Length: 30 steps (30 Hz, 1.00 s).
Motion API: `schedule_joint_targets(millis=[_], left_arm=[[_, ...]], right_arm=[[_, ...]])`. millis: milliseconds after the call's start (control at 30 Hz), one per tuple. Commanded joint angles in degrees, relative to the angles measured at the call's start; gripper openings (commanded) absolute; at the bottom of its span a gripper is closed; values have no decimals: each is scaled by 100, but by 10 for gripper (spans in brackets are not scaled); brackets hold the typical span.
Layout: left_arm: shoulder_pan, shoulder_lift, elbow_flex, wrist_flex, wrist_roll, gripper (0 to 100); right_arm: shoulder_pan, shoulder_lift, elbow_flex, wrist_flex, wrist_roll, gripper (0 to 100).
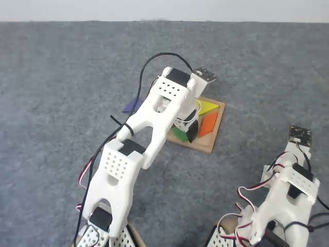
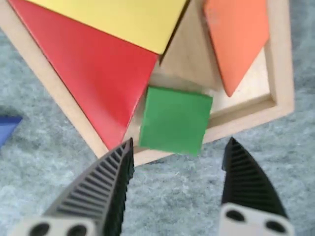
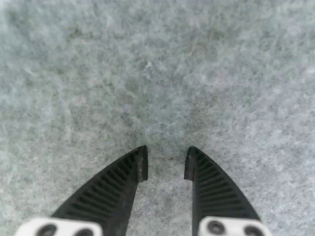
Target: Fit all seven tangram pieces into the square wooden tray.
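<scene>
The square wooden tray [image 2: 280, 59] holds a red triangle [image 2: 93, 69], a yellow piece [image 2: 123, 19] and an orange piece [image 2: 238, 39]. A green square [image 2: 174, 120] lies partly inside the tray and partly over its near rim. My left gripper [image 2: 180, 143] hangs open just above it, one finger on each side and neither touching. In the high view the left arm [image 1: 154, 113] reaches over the tray [image 1: 213, 139] and hides part of it. My right gripper [image 3: 166, 157] is slightly open over bare carpet at the right, holding nothing.
A blue piece [image 1: 132, 105] lies on the grey carpet beside the tray's left side, its tip also in the left wrist view [image 2: 7, 125]. The right arm [image 1: 290, 190] sits at the lower right, well away from the tray.
</scene>
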Motion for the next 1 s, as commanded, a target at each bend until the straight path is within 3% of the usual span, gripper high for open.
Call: schedule_joint_targets(millis=[0, 200, 467, 700, 967], left_arm=[[9, -70, -75, 193, -79, 282], [-53, -132, -180, 220, -70, 258], [-149, -668, 646, 202, -79, 3], [-35, -1644, 1648, -237, -387, 12], [-378, -651, 1965, -1169, -369, 13]], right_arm=[[-84, -48, 9, -75, 35, 126], [-84, -48, 9, -66, 35, 126], [-84, -48, 9, -75, 35, 126], [-84, -48, 9, -75, 35, 126], [-84, -48, 9, -75, 35, 126]])
